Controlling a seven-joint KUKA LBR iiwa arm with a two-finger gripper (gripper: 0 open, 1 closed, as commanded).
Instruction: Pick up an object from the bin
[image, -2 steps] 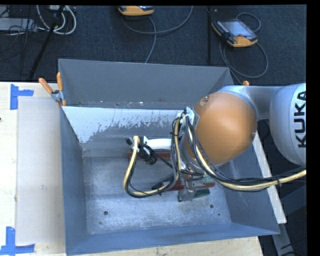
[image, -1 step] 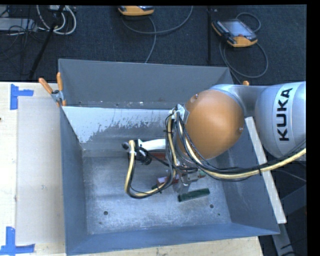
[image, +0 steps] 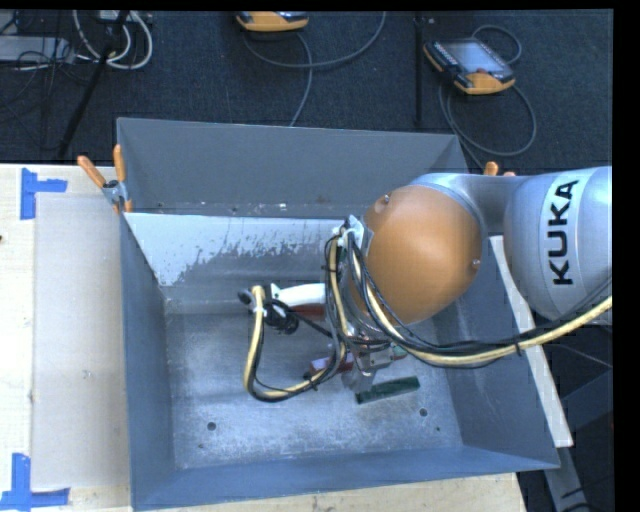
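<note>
Arm is reaching in from the right, gripper (image: 362, 378) sitting low near the floor of the bin (image: 300, 440), right of centre. Step looks like the descent/approach for a grasp, nothing lifted yet as far as I'm seeing. Nearest thing is a dark green flat strip (image: 392, 389) lying on the floor just beside the gripper, on its right. A yellow-and-black cord (image: 252, 350) is looping to the left, a white piece (image: 303, 293) is lying further back and small red bits (image: 322, 363) are showing close by. Next move, I'm guessing: line up over the strip, go down flat to the floor and close, since a thin thing is slipping easily. The orange cover (image: 420, 250) and wrist cables are hiding the claw from where I'm standing, so I can't tell how far open it is or whether it's gripping anything
</note>
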